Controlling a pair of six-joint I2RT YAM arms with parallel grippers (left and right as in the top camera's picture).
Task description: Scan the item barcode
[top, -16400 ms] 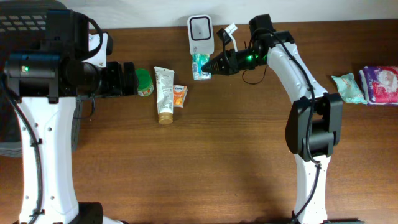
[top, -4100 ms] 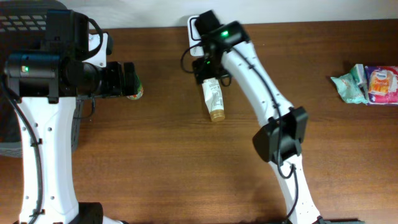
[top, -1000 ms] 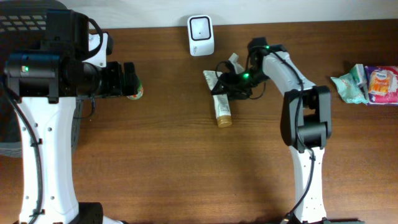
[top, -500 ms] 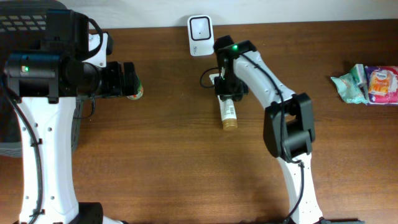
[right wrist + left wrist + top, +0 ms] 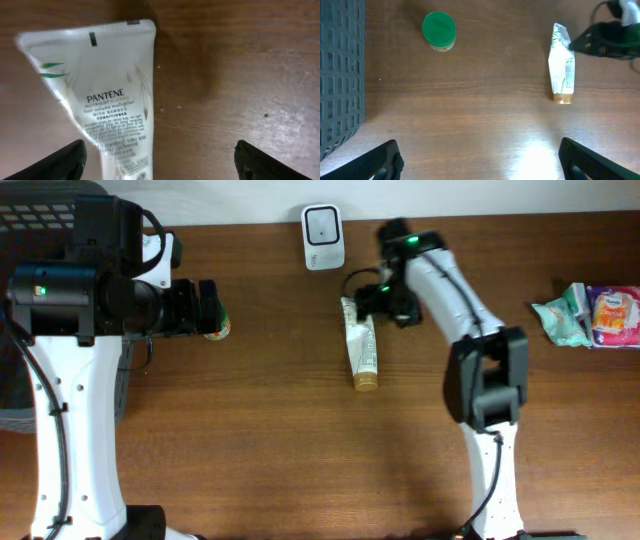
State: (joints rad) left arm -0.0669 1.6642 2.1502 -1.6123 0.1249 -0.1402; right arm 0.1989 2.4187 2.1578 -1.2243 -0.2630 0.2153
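Wooden table (image 5: 250, 440): Pantene tube (image 5: 361, 348) flat; green-lidded jar (image 5: 439, 31) closed, well apart.

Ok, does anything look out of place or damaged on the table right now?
Nothing looks spilled or damaged. The Pantene tube lies flat and slightly askew on the table, apart from the scanner. The right gripper hovers open over its crimped end, not holding it.
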